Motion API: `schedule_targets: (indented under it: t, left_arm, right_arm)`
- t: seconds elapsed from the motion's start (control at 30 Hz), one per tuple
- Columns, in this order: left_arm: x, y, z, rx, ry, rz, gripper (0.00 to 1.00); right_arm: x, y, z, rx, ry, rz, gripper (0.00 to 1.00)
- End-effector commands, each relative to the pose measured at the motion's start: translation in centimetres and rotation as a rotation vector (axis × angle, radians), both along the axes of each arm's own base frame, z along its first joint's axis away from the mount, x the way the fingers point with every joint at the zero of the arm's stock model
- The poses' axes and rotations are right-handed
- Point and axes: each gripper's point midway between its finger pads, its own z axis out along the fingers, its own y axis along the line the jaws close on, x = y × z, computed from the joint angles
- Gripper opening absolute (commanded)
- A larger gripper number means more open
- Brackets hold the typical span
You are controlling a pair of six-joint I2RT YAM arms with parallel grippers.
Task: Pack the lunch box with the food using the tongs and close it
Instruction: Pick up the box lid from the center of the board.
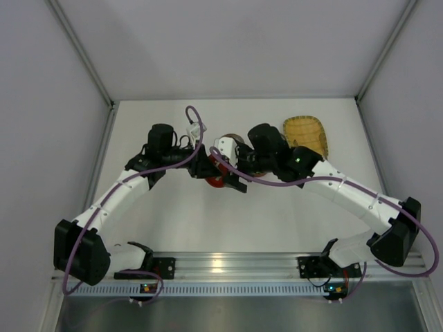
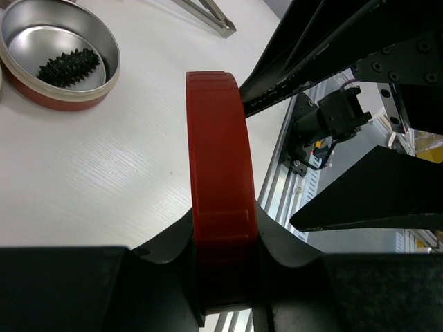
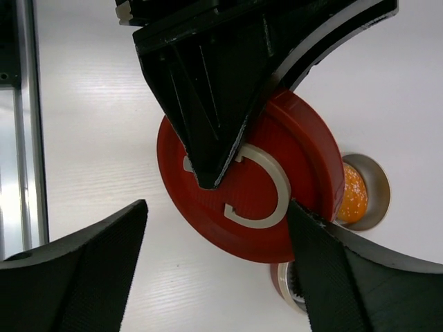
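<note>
Gripping red lid (image 2: 218, 173) edgewise across rim with left pincer (image 2: 225, 238), narrowly shut. Holding right pincer (image 3: 218, 256) wide, empty, astride lid face. Noting black food (image 2: 69, 67) inside open tin (image 2: 97, 86) on bench (image 2: 104, 180), orange food (image 3: 351, 194) inside second tin (image 3: 377, 200) behind lid. Judging lid rigid, light, slick: best pinched at rim.

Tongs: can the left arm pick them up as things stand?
Probably not. The left gripper is shut on the red lid, so its jaws are taken. The tongs lie uncovered on the table beyond; the lid must go first.
</note>
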Motion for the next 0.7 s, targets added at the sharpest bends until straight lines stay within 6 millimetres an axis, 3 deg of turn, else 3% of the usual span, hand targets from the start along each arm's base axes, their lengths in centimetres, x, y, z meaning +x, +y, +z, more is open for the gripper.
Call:
schedule_targets:
  t: [0.0, 0.07, 0.23, 0.37, 0.67]
  left_arm:
    - [-0.9, -0.7, 3.0, -0.058, -0.088, -0.083, 0.0]
    - [-1.2, -0.7, 3.0, -0.06, -0.09, -0.094, 0.0]
    - [-1.5, -0.6, 2.9, -0.055, -0.1, -0.105, 0.0]
    - [-1.3, -0.6, 2.8, -0.055, -0.099, -0.098, 0.0]
    - [-0.8, -0.5, 3.2, -0.068, -0.094, -0.08, 0.0]
  right_arm:
    - [-2.3, 2.3, 1.7, 0.089, 0.046, 0.153, 0.8]
    - [-4.0, 2.4, 2.0, 0.119, 0.112, 0.231, 0.71]
    - [-5.4, 1.5, 1.9, 0.144, 0.197, 0.291, 0.47]
    - [-6.3, 1.1, 2.3, 0.173, 0.242, 0.333, 0.37]
    - [-4.6, 0.6, 1.1, 0.134, 0.219, 0.239, 0.2]
